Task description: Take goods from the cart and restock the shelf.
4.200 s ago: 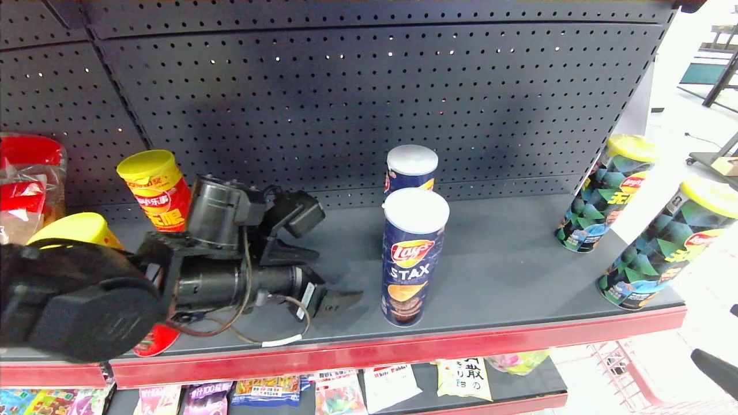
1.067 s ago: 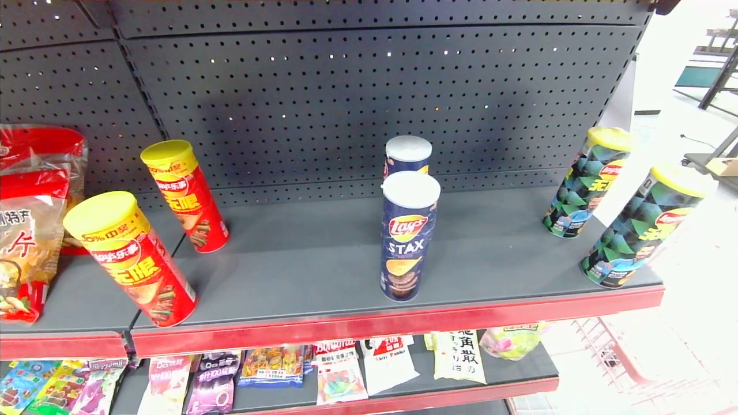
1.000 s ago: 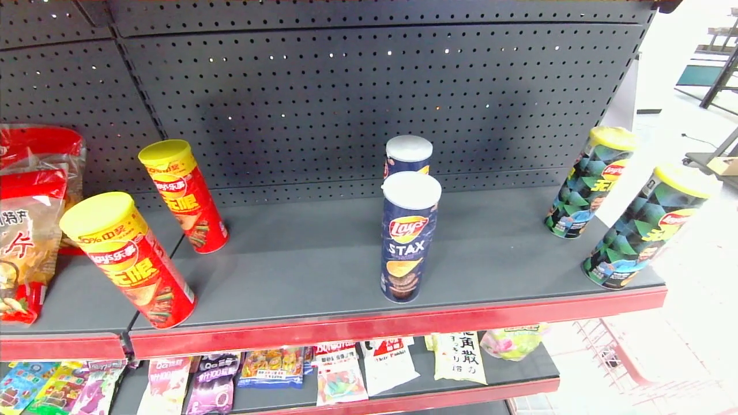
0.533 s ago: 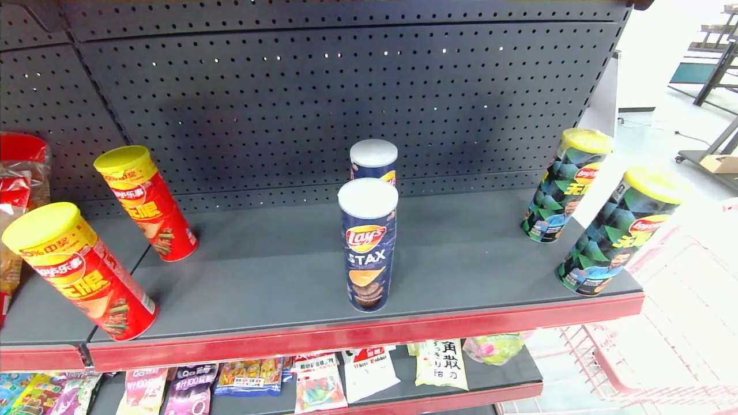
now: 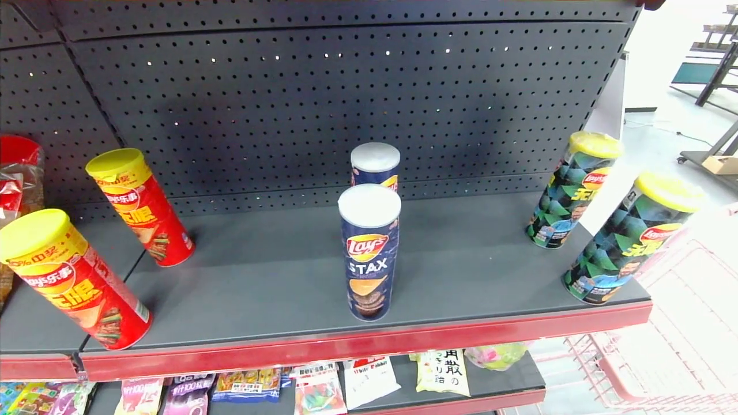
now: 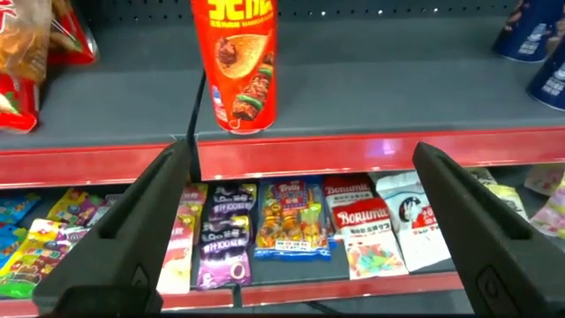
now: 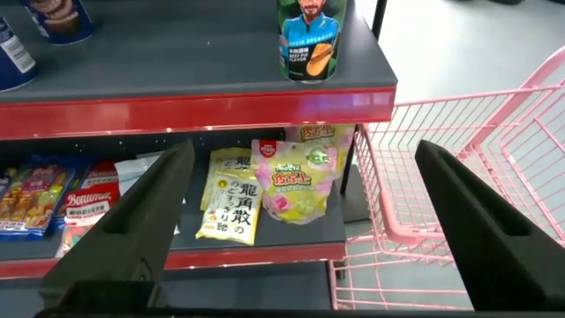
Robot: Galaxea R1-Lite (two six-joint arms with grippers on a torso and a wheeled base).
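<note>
Head view: grey shelf [image 5: 277, 282] backed by pegboard [image 5: 323, 115], pink cart [image 5: 680, 323] at right.

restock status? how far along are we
Done: six cans stand on the shelf: a red pair, a blue pair and a green-patterned pair. In hand: nothing. The left end effector and right end effector are open and empty, facing the shelf front. Left: wide gaps between the pairs are unfilled. The pink cart is at the right, contents not visible, so the remaining count is unclear.
</note>
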